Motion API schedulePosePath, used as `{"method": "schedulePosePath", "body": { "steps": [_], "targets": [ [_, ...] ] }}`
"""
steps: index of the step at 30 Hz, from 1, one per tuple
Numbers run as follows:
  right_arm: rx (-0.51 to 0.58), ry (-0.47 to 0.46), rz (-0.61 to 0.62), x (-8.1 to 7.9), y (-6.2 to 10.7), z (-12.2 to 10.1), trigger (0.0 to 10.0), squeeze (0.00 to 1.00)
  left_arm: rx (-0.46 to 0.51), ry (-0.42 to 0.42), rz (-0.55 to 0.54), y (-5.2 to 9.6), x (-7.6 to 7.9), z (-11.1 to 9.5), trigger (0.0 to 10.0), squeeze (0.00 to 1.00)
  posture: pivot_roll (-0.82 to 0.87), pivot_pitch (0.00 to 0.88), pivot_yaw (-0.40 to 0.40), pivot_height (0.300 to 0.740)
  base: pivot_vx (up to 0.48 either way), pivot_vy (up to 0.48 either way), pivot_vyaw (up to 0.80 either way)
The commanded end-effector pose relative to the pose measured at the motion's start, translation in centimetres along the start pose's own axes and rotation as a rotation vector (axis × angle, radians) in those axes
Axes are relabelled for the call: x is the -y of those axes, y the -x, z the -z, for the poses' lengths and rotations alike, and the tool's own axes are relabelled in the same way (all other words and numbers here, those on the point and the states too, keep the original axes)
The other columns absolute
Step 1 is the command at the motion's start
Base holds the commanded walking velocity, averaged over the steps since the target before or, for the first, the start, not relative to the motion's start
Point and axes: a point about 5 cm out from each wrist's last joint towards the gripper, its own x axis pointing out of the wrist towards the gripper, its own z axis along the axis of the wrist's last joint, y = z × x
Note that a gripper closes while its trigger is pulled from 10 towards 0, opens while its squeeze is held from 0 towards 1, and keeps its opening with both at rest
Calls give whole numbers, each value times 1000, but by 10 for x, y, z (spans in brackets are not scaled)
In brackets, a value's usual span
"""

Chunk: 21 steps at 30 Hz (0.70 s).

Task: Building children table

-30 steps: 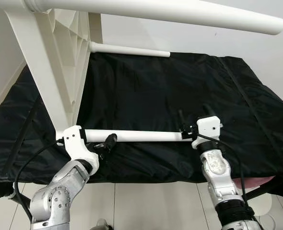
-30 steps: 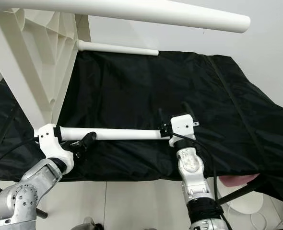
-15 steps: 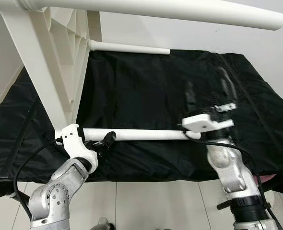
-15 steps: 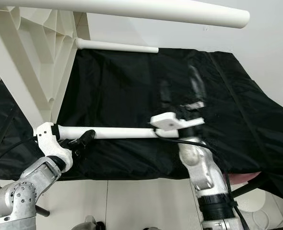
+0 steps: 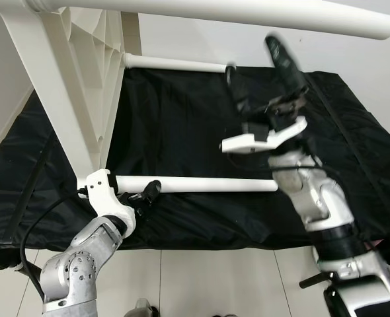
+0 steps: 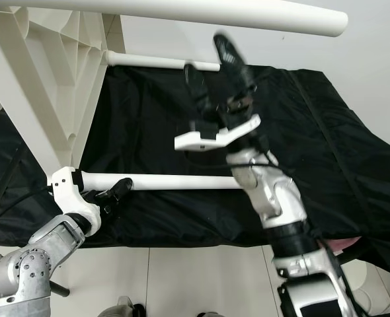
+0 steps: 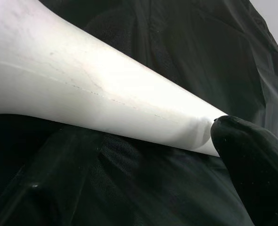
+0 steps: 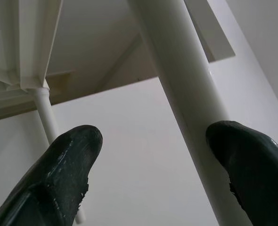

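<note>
The leg (image 5: 208, 185) lay across the cloth (image 5: 182, 119), held by the left hand (image 5: 145, 196); the right hand (image 5: 258, 72) hung raised beyond it.

White table leg (image 5: 208, 185) and tabletop (image 5: 69, 86) — plain black cloth (image 5: 201, 119), silver arms.

Right hand (image 5: 258, 69): released the free end of the lower white leg (image 5: 208, 185); lifted from that end to well above it, fingers spread apart and pointing up toward the upper white leg (image 5: 248, 13). Lower white leg's free end now unsupported by this hand.
</note>
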Motion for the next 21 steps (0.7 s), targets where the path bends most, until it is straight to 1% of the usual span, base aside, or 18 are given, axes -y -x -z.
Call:
{"method": "schedulePosePath", "body": {
  "steps": [1,5,7,11,14,17,18,21],
  "targets": [
    [52,18,6,1,-5,-2,10000,0,-41,4,-124,-1,-11,9,10000,0,113,94,-26,740,0,0,0],
    [85,45,26,4,-13,0,10000,0,-40,9,-128,0,-11,9,10000,0,113,96,-27,740,0,0,0],
    [89,46,28,4,-14,0,10000,0,-40,9,-128,0,-11,9,10000,0,113,96,-27,740,0,0,0],
    [132,41,50,3,-22,-2,10000,0,-43,11,-131,0,-12,10,10000,0,112,102,-26,740,0,0,0],
    [131,35,38,-6,-14,-2,10000,0,-49,13,-132,0,-11,13,10000,0,113,105,-28,740,0,0,0],
    [131,35,38,-6,-14,-2,10000,0,-49,13,-132,0,-11,13,10000,0,113,105,-28,740,0,0,0],
    [127,30,32,-8,-12,-2,10000,0,-52,13,-132,0,-11,14,10000,0,113,105,-28,740,0,0,0],
    [108,10,52,-4,-16,-2,10000,0,-52,16,-132,1,-11,14,10000,0,107,112,-20,740,0,0,0]
  ]
}}
